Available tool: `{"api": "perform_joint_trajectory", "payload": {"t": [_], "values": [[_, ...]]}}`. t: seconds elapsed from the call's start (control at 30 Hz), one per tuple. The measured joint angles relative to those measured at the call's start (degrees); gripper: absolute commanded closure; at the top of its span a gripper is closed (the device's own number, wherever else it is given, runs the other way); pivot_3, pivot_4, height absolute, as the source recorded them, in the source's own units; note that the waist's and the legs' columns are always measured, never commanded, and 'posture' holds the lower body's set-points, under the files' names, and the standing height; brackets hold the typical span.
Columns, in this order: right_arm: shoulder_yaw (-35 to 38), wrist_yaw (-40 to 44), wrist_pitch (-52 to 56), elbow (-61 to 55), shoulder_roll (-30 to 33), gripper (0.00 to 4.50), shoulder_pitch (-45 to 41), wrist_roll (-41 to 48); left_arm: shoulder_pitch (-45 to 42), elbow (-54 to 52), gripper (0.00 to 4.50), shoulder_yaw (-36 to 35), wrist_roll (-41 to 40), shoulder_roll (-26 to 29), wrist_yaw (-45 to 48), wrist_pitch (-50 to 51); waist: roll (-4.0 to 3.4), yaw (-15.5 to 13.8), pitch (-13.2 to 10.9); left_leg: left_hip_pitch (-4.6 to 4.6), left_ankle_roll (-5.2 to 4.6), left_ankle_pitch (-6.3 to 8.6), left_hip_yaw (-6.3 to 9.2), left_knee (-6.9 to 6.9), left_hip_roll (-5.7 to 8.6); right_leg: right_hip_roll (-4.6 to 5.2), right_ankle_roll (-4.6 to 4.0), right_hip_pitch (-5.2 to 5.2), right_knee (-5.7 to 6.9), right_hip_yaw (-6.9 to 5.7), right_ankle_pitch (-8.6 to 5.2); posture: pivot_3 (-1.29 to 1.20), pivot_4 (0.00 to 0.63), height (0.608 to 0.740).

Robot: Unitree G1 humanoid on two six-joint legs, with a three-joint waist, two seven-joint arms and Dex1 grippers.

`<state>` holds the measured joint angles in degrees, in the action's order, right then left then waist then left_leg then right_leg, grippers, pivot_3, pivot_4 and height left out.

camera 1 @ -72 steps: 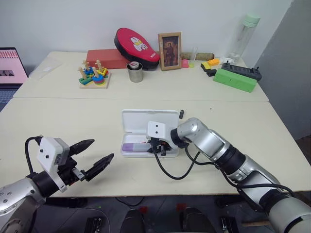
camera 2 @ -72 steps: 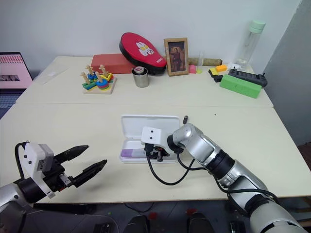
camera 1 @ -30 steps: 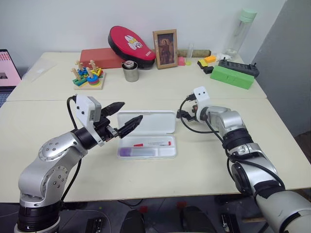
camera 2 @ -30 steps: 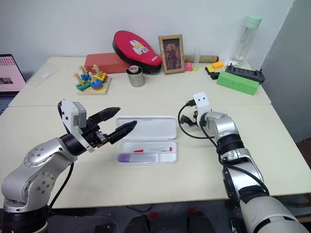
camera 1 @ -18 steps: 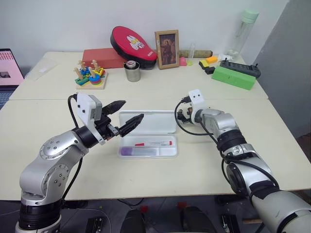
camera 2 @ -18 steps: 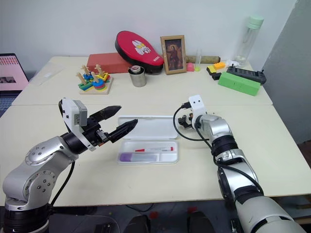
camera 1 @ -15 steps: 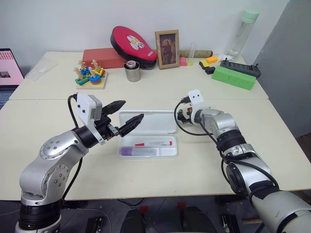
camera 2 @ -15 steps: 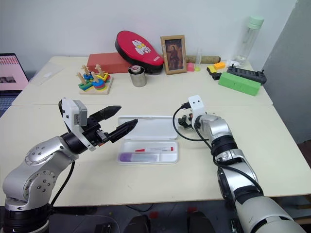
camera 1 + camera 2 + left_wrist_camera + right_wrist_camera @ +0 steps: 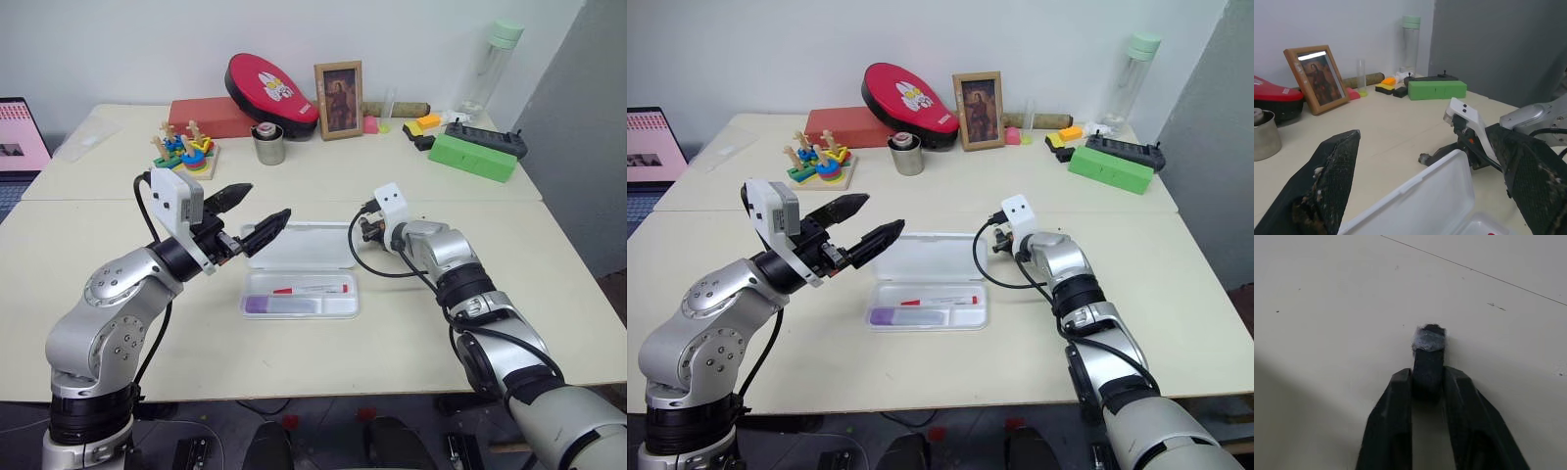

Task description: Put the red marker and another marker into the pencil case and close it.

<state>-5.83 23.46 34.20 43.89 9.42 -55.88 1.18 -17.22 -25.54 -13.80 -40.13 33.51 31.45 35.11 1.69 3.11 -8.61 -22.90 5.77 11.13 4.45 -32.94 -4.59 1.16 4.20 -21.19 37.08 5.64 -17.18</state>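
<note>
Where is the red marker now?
In the left eye view the red marker lies inside the open pencil case, just behind the purple-capped marker, at the table's middle.

Two cream tables [image 9: 411, 323] pushed together, seam between; plain white wall [image 9: 147, 44] behind; grey panel [image 9: 588, 108] at right.

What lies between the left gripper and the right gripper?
The pencil case's raised lid stands between the left gripper and the right gripper, seen from the head views.
</note>
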Motion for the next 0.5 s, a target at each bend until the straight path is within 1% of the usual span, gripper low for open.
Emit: {"api": "perform_joint_trajectory", "payload": {"t": [0.17,0.33,0.4,0.5], "values": [[0.25,-0.08,-0.02,-0.08,1.02,4.24,0.02,0.08,-0.40,0.72,0.00,0.08,0.05,-0.05,-0.57,0.00,-0.01,-0.04,-0.01,-0.01,0.00,0.00,0.00,0.00,0.01,0.00,0.00,0.00,-0.01,0.00,0.00,0.00,0.150,0.740],[1.26,1.22,-0.13,-3.75,3.64,4.25,0.13,0.31,-0.55,0.83,0.00,0.07,-0.02,0.14,-0.55,0.12,-0.01,0.13,-0.01,-0.01,0.00,0.00,0.00,0.02,0.00,0.00,0.00,-0.02,-0.01,0.00,0.00,0.00,0.150,0.740],[1.25,3.15,-0.17,-6.03,4.67,4.25,0.17,0.59,-0.61,0.83,0.00,0.05,-0.13,0.33,-0.50,0.40,-0.06,0.14,-0.04,-0.02,0.00,0.00,0.00,0.02,0.00,0.00,0.00,-0.04,-0.02,0.01,0.00,0.00,0.150,0.740],[0.98,12.30,-0.94,-15.10,8.99,4.25,1.19,3.66,2.22,-0.59,0.00,-1.09,-2.53,2.52,2.00,1.37,-0.17,0.16,-0.12,-0.06,0.00,0.01,-0.01,0.05,0.01,0.01,0.00,-0.06,-0.05,0.03,0.00,0.00,0.150,0.740]]}}
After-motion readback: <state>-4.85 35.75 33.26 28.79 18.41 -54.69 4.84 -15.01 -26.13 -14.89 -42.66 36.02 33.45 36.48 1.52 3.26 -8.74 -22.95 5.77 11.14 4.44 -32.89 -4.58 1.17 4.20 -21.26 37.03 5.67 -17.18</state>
